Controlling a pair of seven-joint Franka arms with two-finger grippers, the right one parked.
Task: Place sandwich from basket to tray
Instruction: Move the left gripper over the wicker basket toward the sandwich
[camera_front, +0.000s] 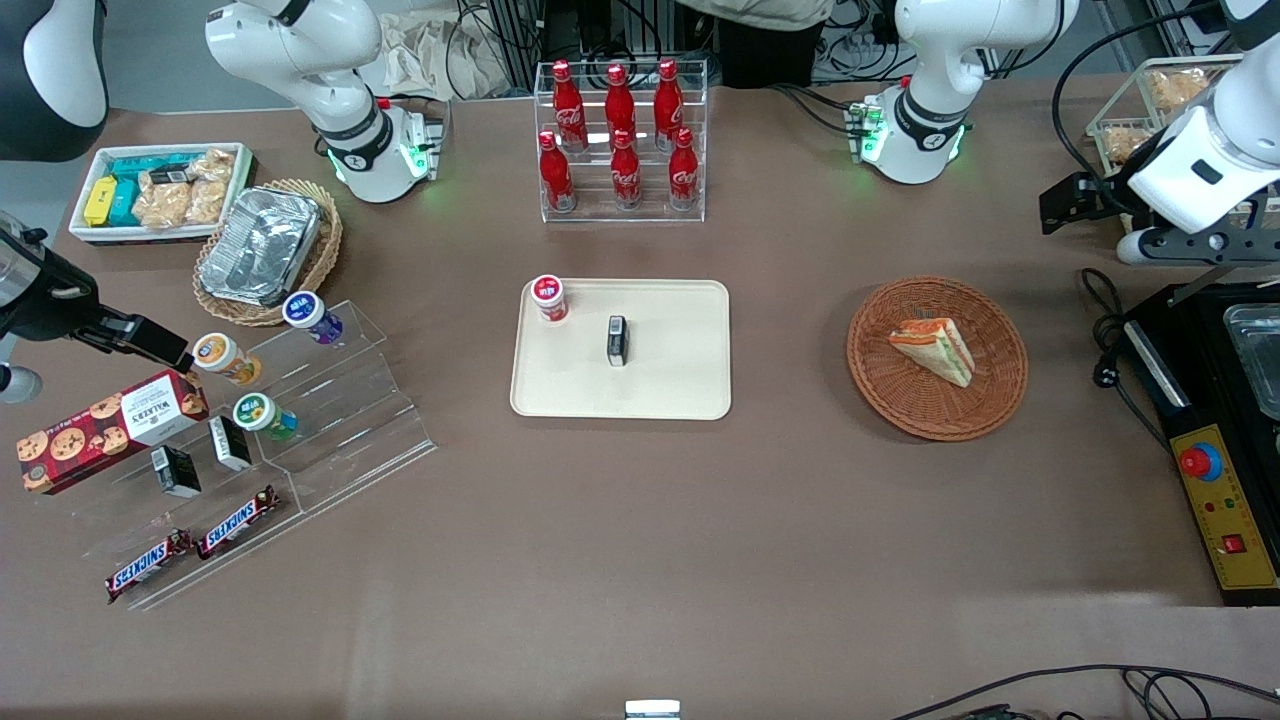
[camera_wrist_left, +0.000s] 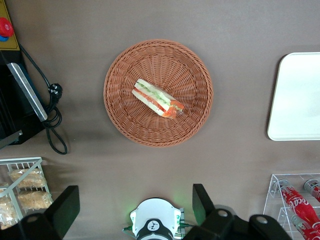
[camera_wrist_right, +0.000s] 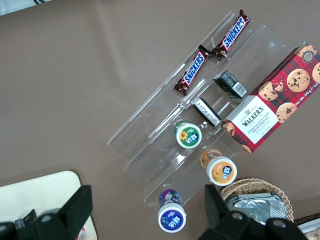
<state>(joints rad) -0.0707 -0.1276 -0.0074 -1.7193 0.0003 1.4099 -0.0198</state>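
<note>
The sandwich (camera_front: 935, 348), a pale wedge with orange-red and green filling, lies on its side in the round reddish-brown wicker basket (camera_front: 900, 400). It also shows in the left wrist view (camera_wrist_left: 157, 98), inside the basket (camera_wrist_left: 150, 60). The cream tray (camera_front: 660, 390) lies beside the basket toward the parked arm's end; its edge shows in the left wrist view (camera_wrist_left: 300, 100). A red-capped jar (camera_front: 548, 296) and a small black box (camera_front: 617, 340) stand on the tray. My left gripper (camera_front: 1065, 205) (camera_wrist_left: 134, 207) is open and empty, high above the table, farther from the front camera than the basket.
A clear rack of red cola bottles (camera_front: 620, 140) stands farther back than the tray. A black appliance with a yellow control box (camera_front: 1220, 480) and a trailing cable (camera_front: 1105, 340) lie beside the basket at the working arm's end. A wire rack of snacks (camera_front: 1150, 110) stands there too.
</note>
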